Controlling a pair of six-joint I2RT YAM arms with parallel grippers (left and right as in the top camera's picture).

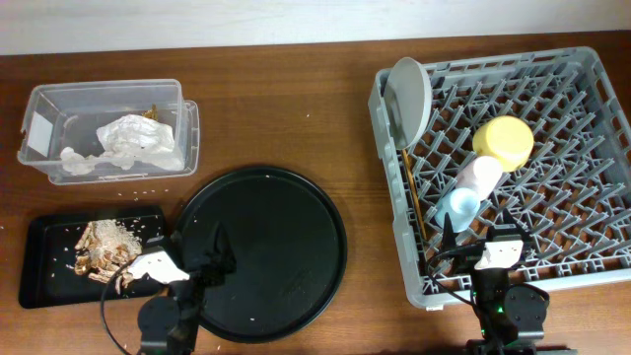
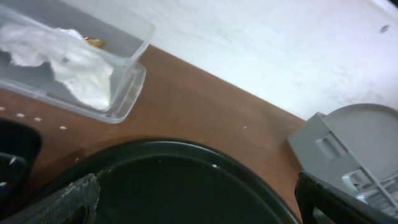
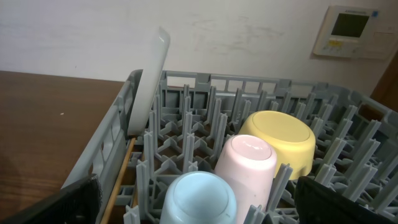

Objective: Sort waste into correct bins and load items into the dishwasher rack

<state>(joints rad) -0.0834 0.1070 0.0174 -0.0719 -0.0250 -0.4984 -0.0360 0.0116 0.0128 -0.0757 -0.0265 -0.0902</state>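
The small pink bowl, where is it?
Overhead view: the small pink bowl sits in the right-side grey plastic rack, between the yellow bowl and light-blue bowl.

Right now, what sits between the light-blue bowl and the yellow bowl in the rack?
The pink bowl, upside down, sits between them in one diagonal row. The overhead view shows it clearly, and the right wrist view confirms it.

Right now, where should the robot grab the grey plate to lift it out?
By its top rim, coming from above, one finger on each face. The plate stands on edge in the far left corner of the rack, so its thin rim sticks up free.
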